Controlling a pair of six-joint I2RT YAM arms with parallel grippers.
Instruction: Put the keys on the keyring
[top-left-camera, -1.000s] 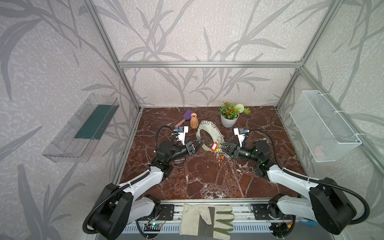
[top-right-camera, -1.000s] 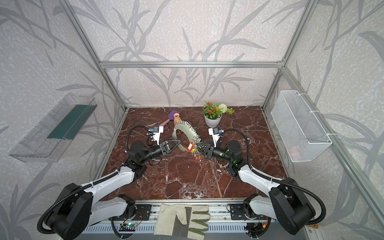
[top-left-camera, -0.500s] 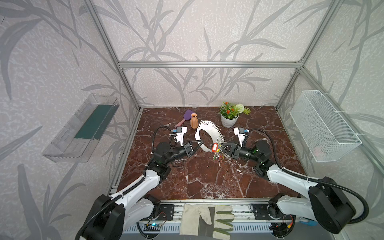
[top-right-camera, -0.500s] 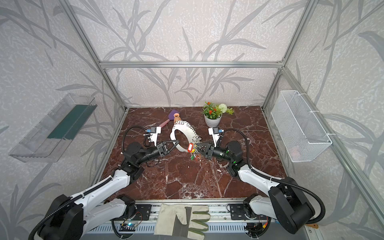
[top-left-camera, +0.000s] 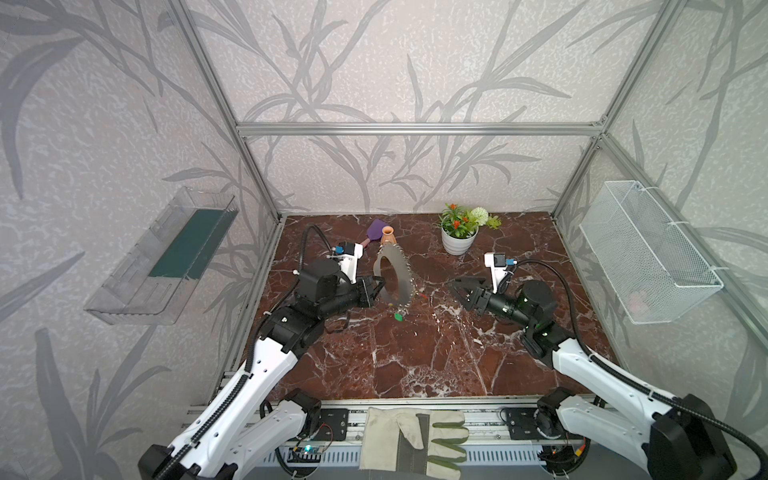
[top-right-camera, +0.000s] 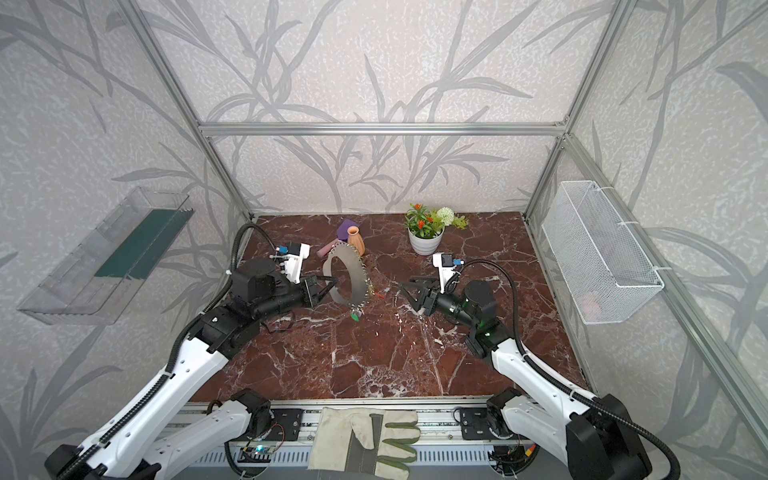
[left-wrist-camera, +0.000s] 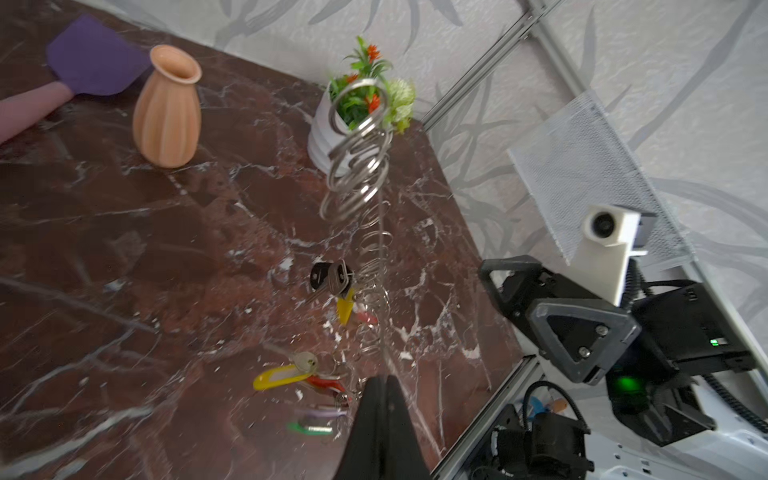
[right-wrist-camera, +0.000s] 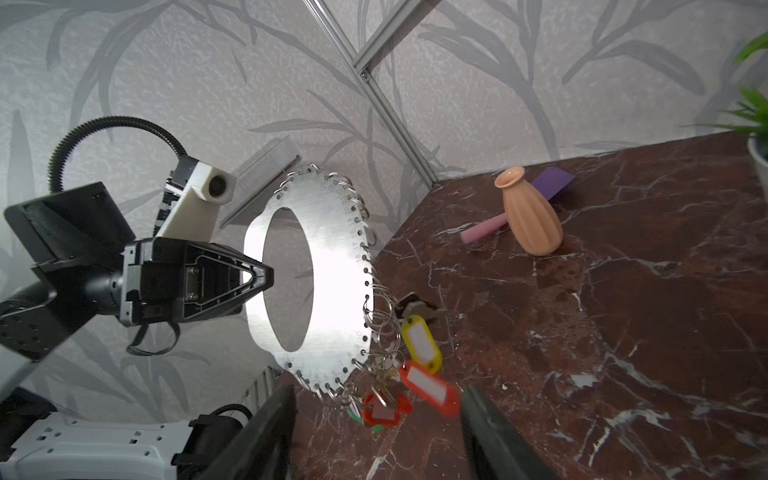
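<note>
Hanging keys (right-wrist-camera: 430, 386) smeared by motion blur in the right wrist view, too small to tell apart in both top views, potted plant (right-wrist-camera: 756, 124) cut by frame edge, spatula (right-wrist-camera: 555, 183) partly behind vase (right-wrist-camera: 532, 216)

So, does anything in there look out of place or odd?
A work glove lies across the front rail, off the marble table, with no part in the job. The keyring stands on edge only because the left gripper pinches it; the keys hanging from it look blurred, probably swinging.
</note>
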